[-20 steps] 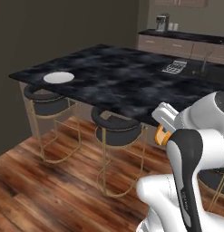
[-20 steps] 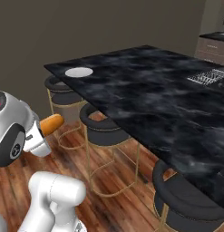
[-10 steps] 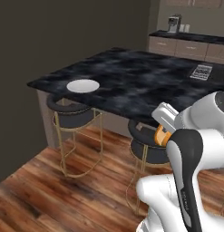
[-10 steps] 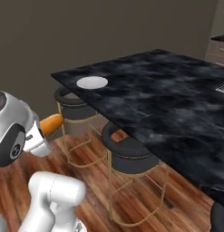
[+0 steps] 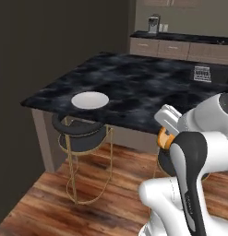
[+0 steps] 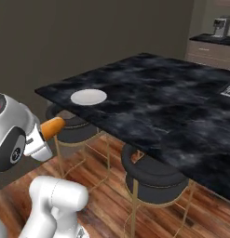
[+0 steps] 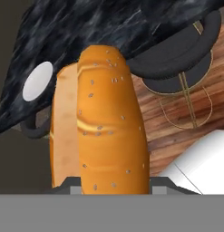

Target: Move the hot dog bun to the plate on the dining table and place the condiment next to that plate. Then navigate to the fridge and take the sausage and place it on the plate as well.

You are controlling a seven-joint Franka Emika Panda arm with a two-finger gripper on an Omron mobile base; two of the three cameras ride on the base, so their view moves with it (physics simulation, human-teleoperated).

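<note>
A seeded orange hot dog bun (image 7: 104, 122) fills the middle of the hand view, and my gripper (image 7: 114, 183) is shut on its near end. From the base cameras the bun (image 6: 52, 127) (image 5: 162, 138) sticks out of the gripper (image 6: 42, 135), held close to the robot's body and above table height. A white plate (image 5: 90, 100) (image 6: 89, 96) (image 7: 37, 81) lies empty near the corner of the black marble dining table (image 5: 147, 87) (image 6: 158, 97), well ahead of the bun. The condiment, sausage and fridge are out of view.
Black stools with gold frames stand under the table's near edge (image 5: 81, 131) (image 6: 153, 179). A dark wall runs to the left. A counter with drawers (image 5: 180, 46) and a coffee machine (image 5: 153, 23) (image 6: 222, 26) is at the back. Wooden floor lies between me and the table.
The whole scene has shifted, so the base has driven. The plate corner of the table is now closer and more central. The bun stays in the gripper as before.
</note>
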